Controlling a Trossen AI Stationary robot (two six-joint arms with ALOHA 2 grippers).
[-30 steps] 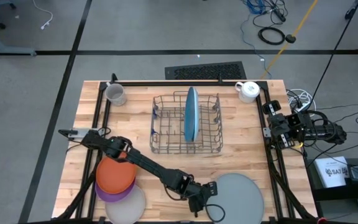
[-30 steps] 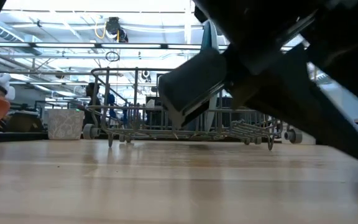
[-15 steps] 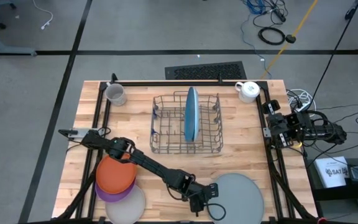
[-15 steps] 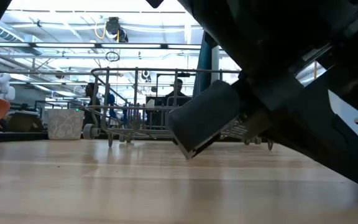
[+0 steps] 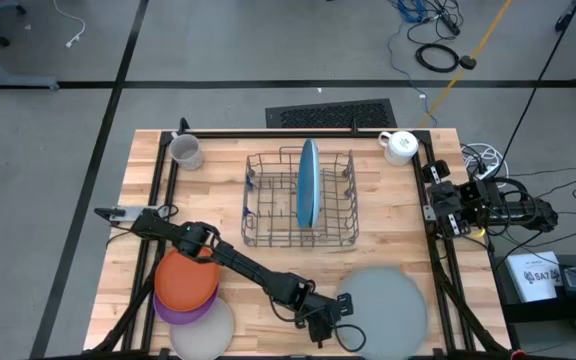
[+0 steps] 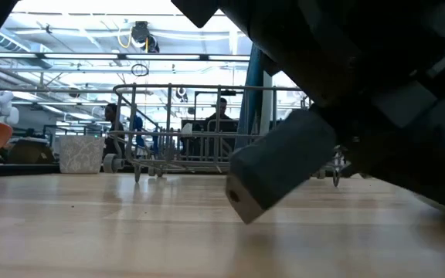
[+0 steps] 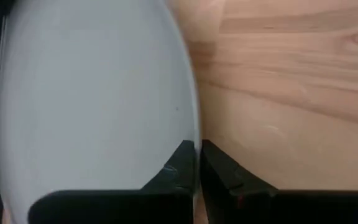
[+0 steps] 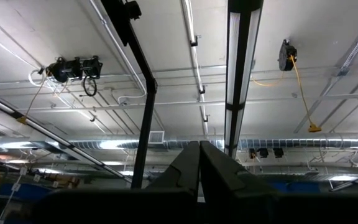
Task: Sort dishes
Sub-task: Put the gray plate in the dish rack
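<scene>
High view: the pale wooden bench (image 5: 368, 250) carries a wire dish rack (image 5: 301, 200) with a darker blue plate (image 5: 308, 182) upright inside. An orange plate (image 5: 186, 282) tops a stack at the near left corner. The left gripper (image 5: 336, 322), jaws pinching, grips the rim of a large whitish-grey round plastic plate (image 5: 383, 310). The right gripper (image 8: 199, 163), jaws pressed together, faces ceiling lights beside the bench.

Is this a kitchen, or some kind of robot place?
Probably a robot lab or workshop, not a kitchen. The wooden table stands on a bare concrete floor with black cables lying about, and the high ceiling shows long strip lights and bare pipes. The wire dish rack is only practice gear.
</scene>
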